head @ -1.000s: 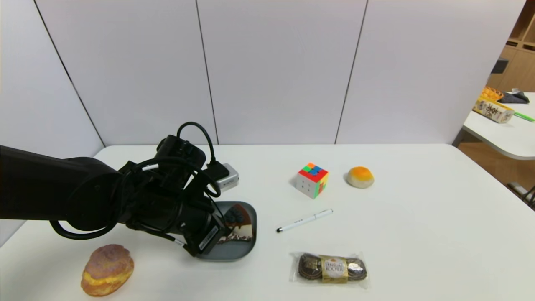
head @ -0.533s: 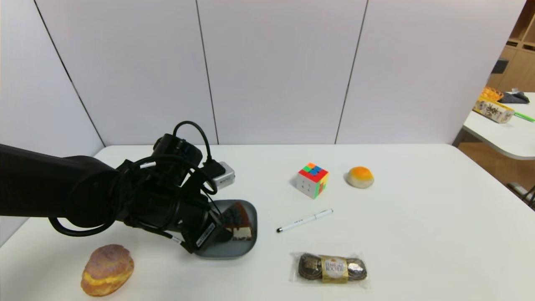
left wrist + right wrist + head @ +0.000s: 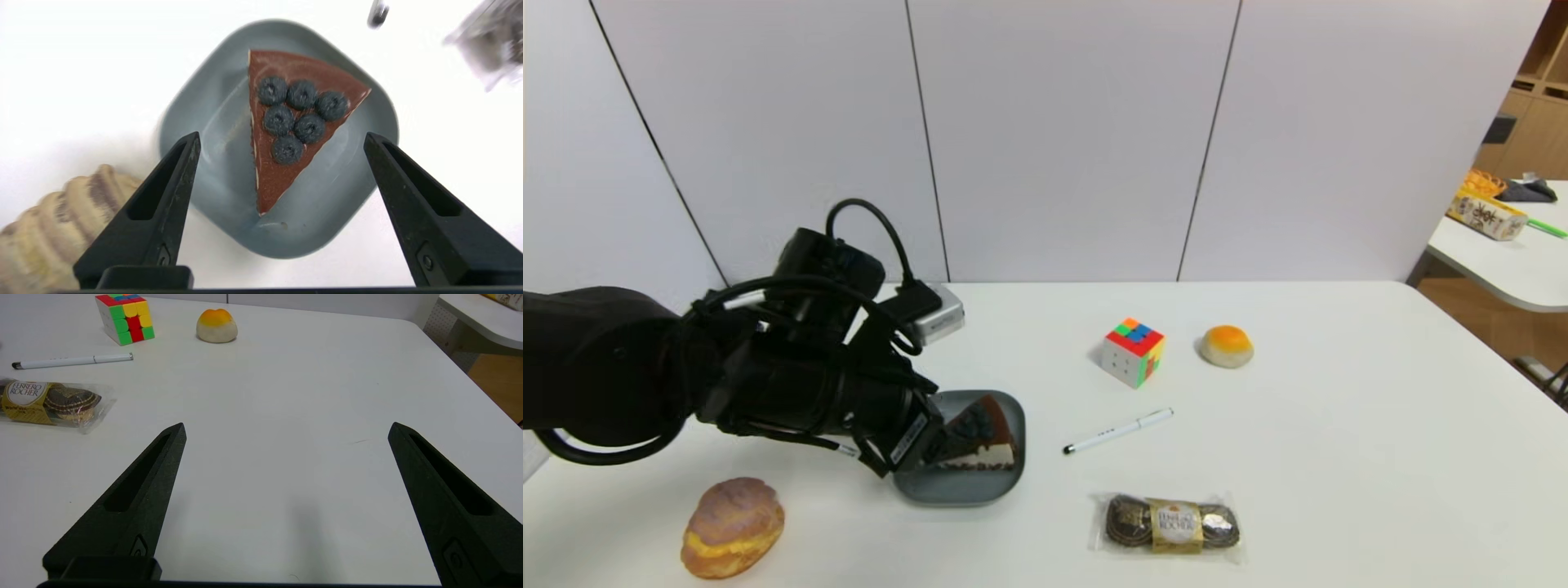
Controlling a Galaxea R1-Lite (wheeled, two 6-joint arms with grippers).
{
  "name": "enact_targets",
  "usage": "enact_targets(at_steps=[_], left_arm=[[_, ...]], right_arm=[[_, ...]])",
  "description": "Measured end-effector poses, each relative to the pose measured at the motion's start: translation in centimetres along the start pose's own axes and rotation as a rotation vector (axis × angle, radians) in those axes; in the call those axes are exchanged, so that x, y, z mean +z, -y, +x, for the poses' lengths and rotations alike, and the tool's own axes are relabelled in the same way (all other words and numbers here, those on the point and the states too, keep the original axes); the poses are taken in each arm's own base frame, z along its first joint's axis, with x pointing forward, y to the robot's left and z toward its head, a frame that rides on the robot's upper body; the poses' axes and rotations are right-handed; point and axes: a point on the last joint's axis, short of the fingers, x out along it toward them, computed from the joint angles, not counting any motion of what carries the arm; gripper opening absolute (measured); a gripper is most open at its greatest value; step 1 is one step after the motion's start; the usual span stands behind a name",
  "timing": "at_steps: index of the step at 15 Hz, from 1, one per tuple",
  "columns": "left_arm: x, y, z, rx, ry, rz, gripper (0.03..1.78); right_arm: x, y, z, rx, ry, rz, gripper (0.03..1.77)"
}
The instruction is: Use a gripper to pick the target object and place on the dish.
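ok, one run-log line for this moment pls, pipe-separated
left gripper: fingers open, above plate | blueberry-topped chocolate cake slice: on blue-grey plate, not gripped | right gripper: idle over table, fingers open

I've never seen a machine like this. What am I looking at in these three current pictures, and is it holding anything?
It is a robot with two arms, each ending in a two-fingered hand. One picture looks down from its head; the other two come from cameras on its left and right wrists.

The left hand is open over the plate, where the cake lies, topped with dark berries. The right hand is open too, above the table, and out of the head camera's sight. Neither holds anything.

Also on the table are a puzzle cube, a small bun, a pen, a wrapped pack and, near the robot's left arm, a pastry.
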Motion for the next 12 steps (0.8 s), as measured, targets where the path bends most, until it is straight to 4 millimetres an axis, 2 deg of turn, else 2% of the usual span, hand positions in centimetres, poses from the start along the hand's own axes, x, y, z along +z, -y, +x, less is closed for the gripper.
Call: enact_targets(at_steps=[4, 6, 8, 12], left_arm=[[1.9, -0.2, -6.0, 0.094, 0.207, 0.020, 1.55], [2.3, -0.3, -9.3, 0.178, 0.325, 0.030, 1.59], [1.6, 0.0, -12.0, 0.270, 0.417, 0.025, 1.61], [-2.1, 1.4, -16.1, 0.471, 0.606, -0.014, 1.65]], right_arm=[[0.0, 0.0, 0.0, 0.000, 0.000, 0.000, 1.71], [0.0, 0.0, 0.0, 0.000, 0.000, 0.000, 1.71], [0.0, 0.0, 0.0, 0.000, 0.000, 0.000, 1.71], [0.0, 0.0, 0.0, 0.000, 0.000, 0.000, 1.71]])
